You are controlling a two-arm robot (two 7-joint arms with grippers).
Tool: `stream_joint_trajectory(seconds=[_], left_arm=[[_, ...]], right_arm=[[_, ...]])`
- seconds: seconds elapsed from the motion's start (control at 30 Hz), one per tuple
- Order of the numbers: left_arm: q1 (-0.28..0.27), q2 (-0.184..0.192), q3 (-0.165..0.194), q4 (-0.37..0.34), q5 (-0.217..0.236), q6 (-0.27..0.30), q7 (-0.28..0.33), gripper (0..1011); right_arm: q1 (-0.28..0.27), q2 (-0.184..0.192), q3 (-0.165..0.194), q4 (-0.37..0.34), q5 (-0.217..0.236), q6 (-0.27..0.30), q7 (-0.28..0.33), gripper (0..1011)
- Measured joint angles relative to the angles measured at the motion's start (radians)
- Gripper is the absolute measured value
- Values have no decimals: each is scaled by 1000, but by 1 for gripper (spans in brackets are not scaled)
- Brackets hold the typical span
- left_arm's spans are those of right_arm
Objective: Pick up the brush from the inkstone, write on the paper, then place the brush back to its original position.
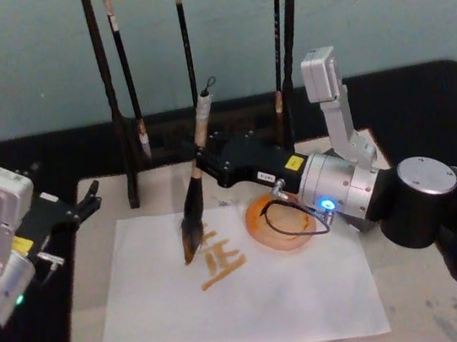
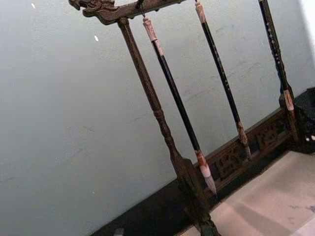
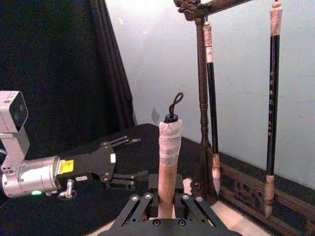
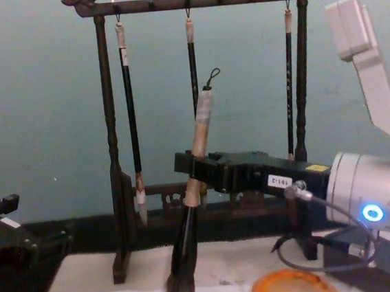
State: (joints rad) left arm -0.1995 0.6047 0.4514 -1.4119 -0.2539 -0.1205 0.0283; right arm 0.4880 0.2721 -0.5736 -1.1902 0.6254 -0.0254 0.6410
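My right gripper (image 1: 200, 165) is shut on the brush (image 1: 193, 212) at the lower part of its tan handle, holding it nearly upright. The fat dark bristle tip touches the white paper (image 1: 306, 300) beside orange strokes (image 1: 221, 262). The orange inkstone (image 1: 263, 238) lies on the paper's right part, under the right arm. In the chest view the brush (image 4: 201, 135) rises through the gripper (image 4: 196, 177). The right wrist view shows the taped handle (image 3: 169, 147) with its cord loop between the fingers (image 3: 139, 205). My left gripper (image 1: 88, 201) rests open at the table's left, away from the paper.
A dark wooden rack (image 1: 115, 110) stands behind the paper with three thin black brushes (image 1: 186, 49) hanging from it. A cream mat (image 1: 417, 298) lies under the paper. Black cloth (image 1: 422, 97) covers the table's back and sides. A cable (image 1: 291, 222) loops over the inkstone.
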Motion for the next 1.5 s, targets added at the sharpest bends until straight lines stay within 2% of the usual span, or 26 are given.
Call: stream_joint_trajectory(seconds=[1.5], left_arm=[[0, 0, 0, 0, 0, 0, 0, 1010]], right_arm=[[-22, 17, 43, -12, -69, -29, -42, 175]])
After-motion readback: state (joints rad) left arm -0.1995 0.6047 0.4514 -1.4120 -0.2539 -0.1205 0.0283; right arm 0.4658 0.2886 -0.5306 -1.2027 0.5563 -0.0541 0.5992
